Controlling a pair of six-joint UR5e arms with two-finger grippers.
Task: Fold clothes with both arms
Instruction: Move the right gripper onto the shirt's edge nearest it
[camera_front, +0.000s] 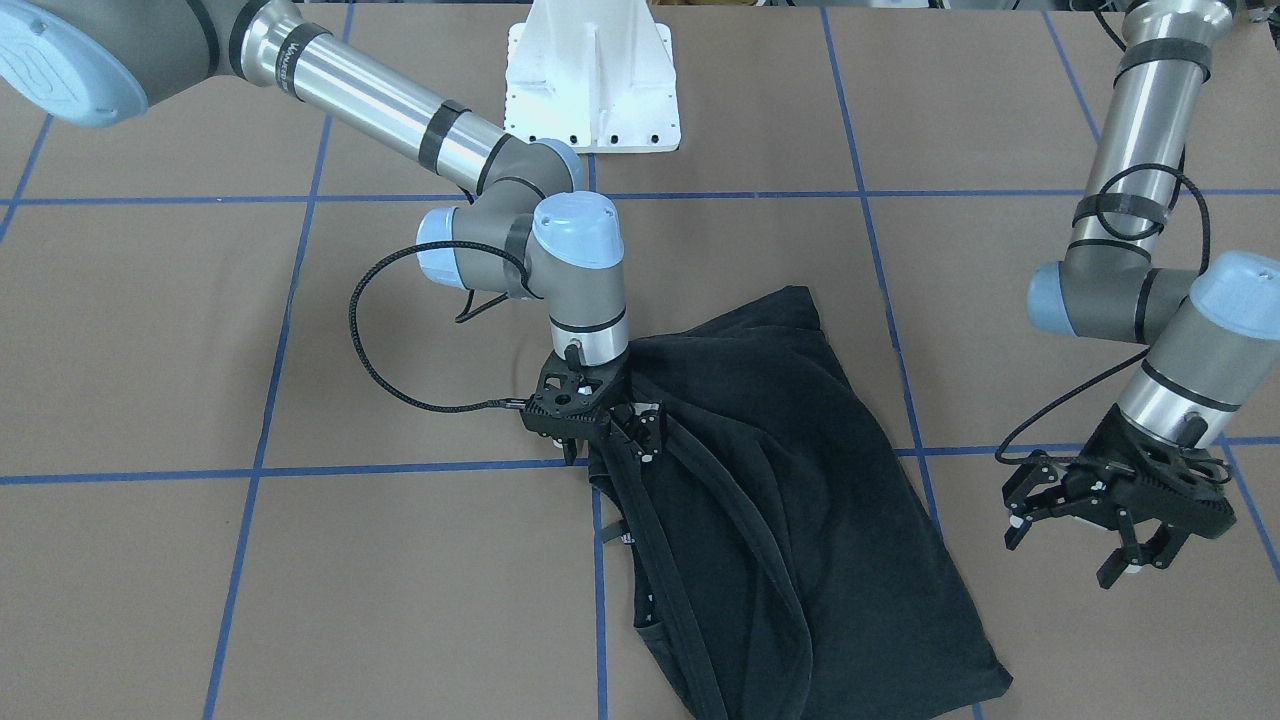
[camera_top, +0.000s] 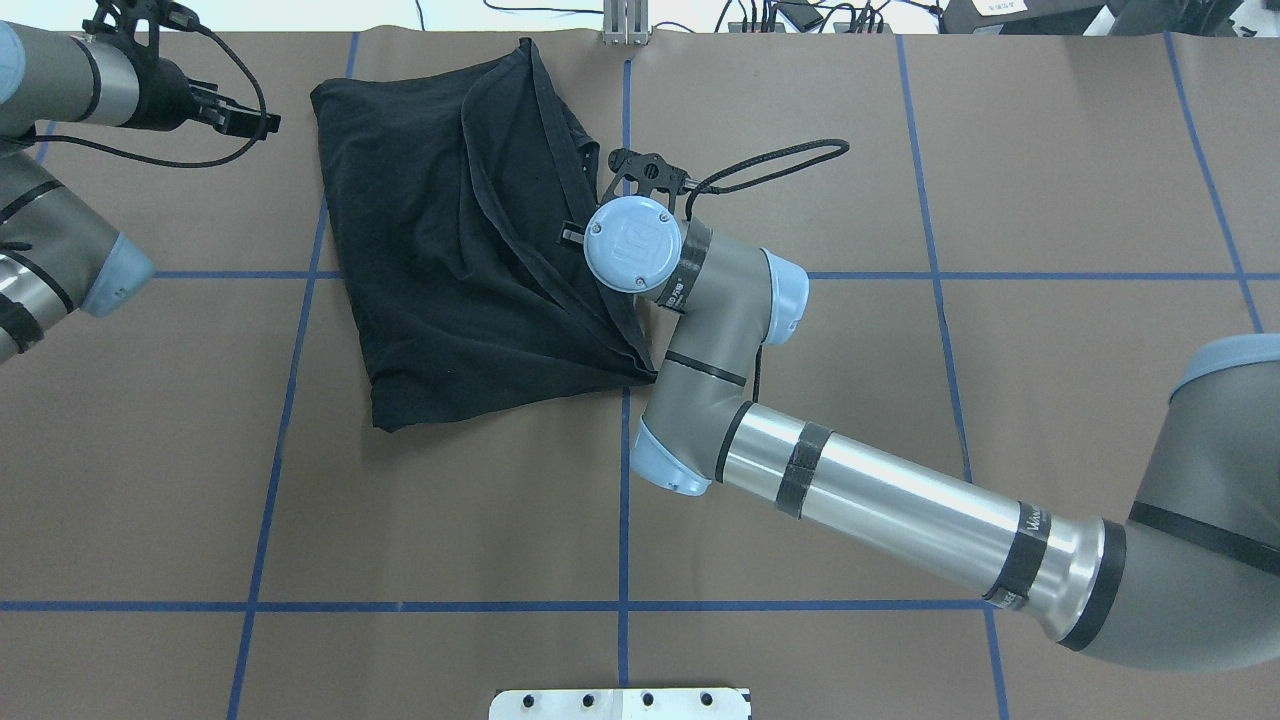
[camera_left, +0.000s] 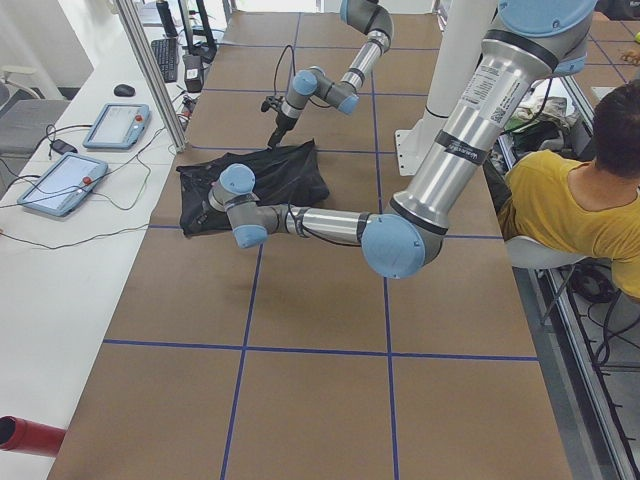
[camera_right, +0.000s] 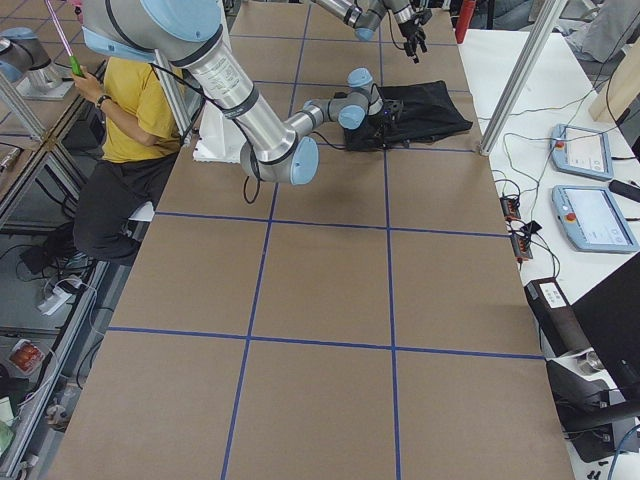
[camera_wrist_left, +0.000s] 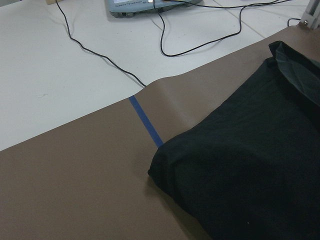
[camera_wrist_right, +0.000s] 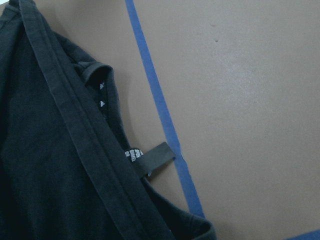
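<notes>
The black T-shirt (camera_front: 800, 480) lies crumpled on the brown table, its print hidden. It also shows in the overhead view (camera_top: 440, 250) and in both side views (camera_left: 260, 180) (camera_right: 425, 110). My right gripper (camera_front: 635, 435) is at the shirt's hem edge and is just starting to close on the cloth, which rises toward it. In the overhead view my wrist hides it. The right wrist view shows the hem band (camera_wrist_right: 75, 125) and a small label (camera_wrist_right: 155, 157). My left gripper (camera_front: 1060, 560) is open and empty, off the shirt's side; it also shows in the overhead view (camera_top: 235, 115). The left wrist view shows a shirt corner (camera_wrist_left: 250, 170).
The white mounting base (camera_front: 590, 80) stands at the robot's side. Blue tape lines (camera_front: 300, 470) cross the table. A person in yellow (camera_left: 560, 200) sits beside the robot. Control pendants (camera_left: 60, 185) and cables (camera_wrist_left: 200, 40) lie on the white bench beyond the shirt.
</notes>
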